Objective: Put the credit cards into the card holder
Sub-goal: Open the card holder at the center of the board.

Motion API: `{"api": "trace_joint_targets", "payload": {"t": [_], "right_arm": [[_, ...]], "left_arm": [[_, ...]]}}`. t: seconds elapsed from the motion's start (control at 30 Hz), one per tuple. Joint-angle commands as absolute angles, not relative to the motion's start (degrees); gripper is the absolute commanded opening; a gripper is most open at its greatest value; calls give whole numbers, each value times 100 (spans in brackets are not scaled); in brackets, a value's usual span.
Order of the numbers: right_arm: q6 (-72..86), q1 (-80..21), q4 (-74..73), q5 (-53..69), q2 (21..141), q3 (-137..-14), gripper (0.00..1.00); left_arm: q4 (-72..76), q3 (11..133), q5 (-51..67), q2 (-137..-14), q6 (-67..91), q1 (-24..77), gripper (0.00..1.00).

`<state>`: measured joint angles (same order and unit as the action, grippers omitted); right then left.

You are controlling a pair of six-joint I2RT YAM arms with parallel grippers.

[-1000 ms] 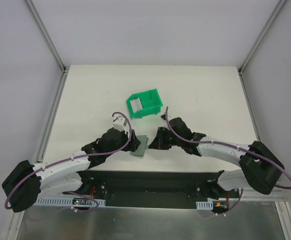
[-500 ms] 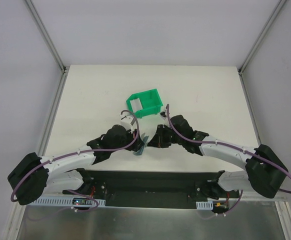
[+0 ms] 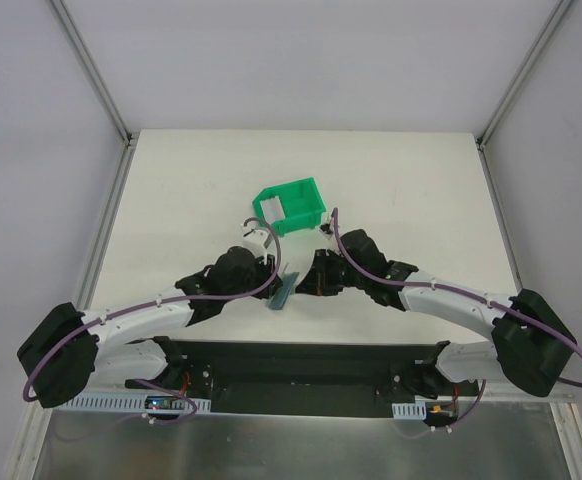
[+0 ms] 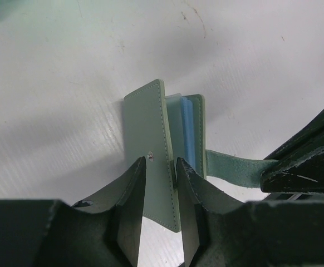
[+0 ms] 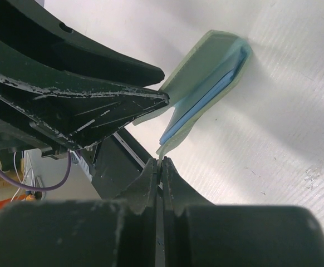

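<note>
Left gripper (image 4: 161, 167) closing around card holder (image 4: 146, 122) leaf (upright); right gripper (image 5: 161, 162) clamped on its strap.

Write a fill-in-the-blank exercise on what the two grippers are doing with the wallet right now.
1. The right gripper is ___ on a thin edge of the card holder.
2. The left gripper has the leaf with the clasp mark ___ its fingers.
3. Between the card holder's leaves shows a ___ inner layer.
4. In the top view, the bin behind both grippers is ___.

Missing words: shut; between; blue; green.
</note>
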<state>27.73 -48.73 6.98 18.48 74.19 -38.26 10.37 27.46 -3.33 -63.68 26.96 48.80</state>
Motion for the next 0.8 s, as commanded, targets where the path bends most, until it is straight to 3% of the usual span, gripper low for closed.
{"api": "trace_joint_targets", "payload": {"t": [0.0,0.27,0.53,0.77], "right_arm": [[2681,-4869,756,1916,7330,-4087,1],[2689,-4869,765,1934,7383,-4113,1],[2646,-4860,721,1863,7365,-4122,1],[2549,-4834,615,1925,7479,-4359,1]], "left_arm": [[967,2997,-501,-6477,2531,4913,26],[905,3138,-580,-6609,2426,4922,19],[782,3112,-659,-6609,2417,4913,3],[572,2962,-922,-6504,2584,4922,0]]}}
